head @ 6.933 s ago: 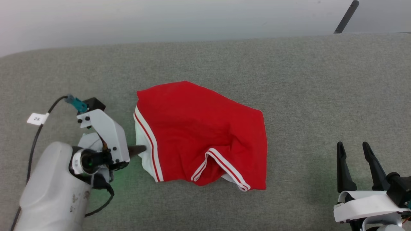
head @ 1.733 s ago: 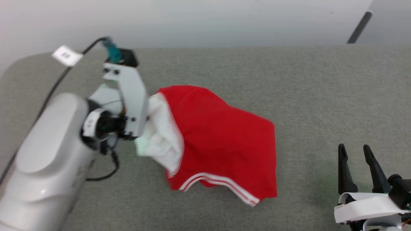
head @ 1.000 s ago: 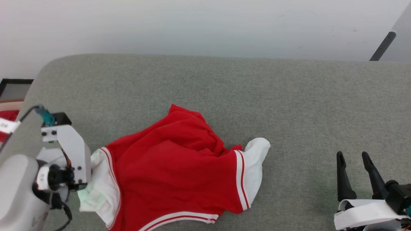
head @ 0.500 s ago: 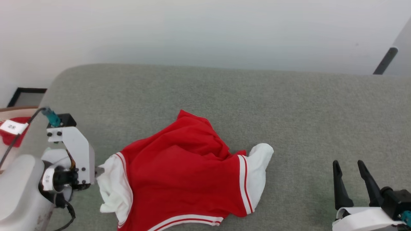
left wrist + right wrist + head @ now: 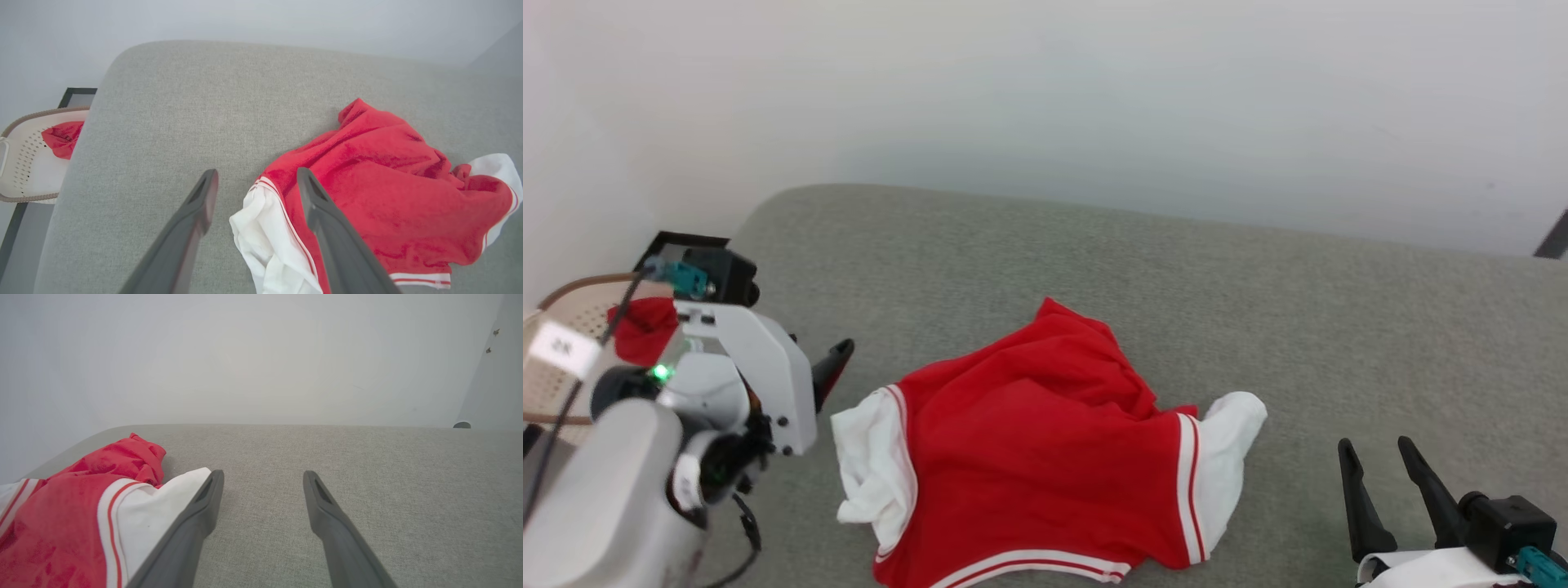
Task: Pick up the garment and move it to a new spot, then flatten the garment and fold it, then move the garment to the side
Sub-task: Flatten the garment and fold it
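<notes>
With left claw (image 5: 256,173) and right claw (image 5: 1374,445) both spread, empty, pinch opposite white sleeves (image 5: 870,457) of crumpled garment (image 5: 1029,457) lying near-left on worktop (image 5: 1094,269); pull apart evenly, low, to flatten.

Pale forearm (image 5: 605,490), white bracket (image 5: 760,367), teal connector (image 5: 690,280), tagged black cable (image 5: 623,298), dark left gripper (image 5: 256,173).

A grey fabric-covered worktop (image 5: 1094,269) with a rounded corner is set against a plain pale wall (image 5: 1045,98), which is lit softly and evenly. Beside the worktop's left end a pale perforated basket (image 5: 34,175) with a brown rim is seen, lying over a dark frame (image 5: 73,92). A dark slanted bar (image 5: 1553,235) is glimpsed at the far right.
</notes>
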Tool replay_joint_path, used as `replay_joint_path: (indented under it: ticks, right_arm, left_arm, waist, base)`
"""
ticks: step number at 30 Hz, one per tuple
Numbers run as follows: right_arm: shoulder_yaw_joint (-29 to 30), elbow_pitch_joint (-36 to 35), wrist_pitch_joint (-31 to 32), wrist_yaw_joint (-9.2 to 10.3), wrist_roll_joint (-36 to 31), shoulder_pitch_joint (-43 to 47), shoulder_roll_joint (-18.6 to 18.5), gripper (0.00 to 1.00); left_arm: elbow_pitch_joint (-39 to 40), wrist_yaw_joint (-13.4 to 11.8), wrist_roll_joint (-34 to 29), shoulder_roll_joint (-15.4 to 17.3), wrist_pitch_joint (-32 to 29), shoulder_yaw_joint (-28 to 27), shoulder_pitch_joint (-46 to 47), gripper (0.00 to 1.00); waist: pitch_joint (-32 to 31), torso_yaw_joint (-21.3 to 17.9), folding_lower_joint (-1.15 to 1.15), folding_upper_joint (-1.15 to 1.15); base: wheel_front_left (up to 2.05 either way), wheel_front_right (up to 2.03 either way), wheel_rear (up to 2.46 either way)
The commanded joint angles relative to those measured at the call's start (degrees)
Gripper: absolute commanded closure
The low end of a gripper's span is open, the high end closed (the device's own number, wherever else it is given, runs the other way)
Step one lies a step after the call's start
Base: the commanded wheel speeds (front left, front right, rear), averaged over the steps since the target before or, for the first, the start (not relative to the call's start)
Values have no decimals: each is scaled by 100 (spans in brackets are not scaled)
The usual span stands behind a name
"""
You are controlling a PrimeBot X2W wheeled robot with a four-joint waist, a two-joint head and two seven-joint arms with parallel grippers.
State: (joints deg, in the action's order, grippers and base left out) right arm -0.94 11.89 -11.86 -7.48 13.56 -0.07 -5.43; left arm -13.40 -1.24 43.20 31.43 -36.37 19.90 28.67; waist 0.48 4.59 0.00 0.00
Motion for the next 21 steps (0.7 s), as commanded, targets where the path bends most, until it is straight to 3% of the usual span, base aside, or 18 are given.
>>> replay_joint_path:
  ticks: [1,7,8,14,21]
  right_arm:
    - [-21,-19,13,-2,18,73,-22,0]
    - [-113,-67,132,-2,86,126,-59,0]
    - [-127,-75,179,-2,136,172,-76,0]
    - [-181,-112,422,-2,245,185,-146,0]
    - [-324,-196,1466,-2,608,79,-427,0]
  left_arm:
    - [23,40,-28,-41,122,-15,-112,0]
    - [102,193,-239,-246,1365,-94,-492,0]
    - [106,223,-304,-313,1846,-159,-642,0]
    - [63,263,-428,-488,2835,-255,-1050,0]
    - [-12,244,-605,-759,3902,-272,-1478,0]
  waist:
    - [-116,150,0,0]
    - [-183,336,0,0]
    - [-197,392,0,0]
    - [-199,551,0,0]
    - [-67,870,0,0]
  base:
    - [0,0,0]
    - [0,0,0]
    - [0,0,0]
    - [0,0,0]
    - [0,0,0]
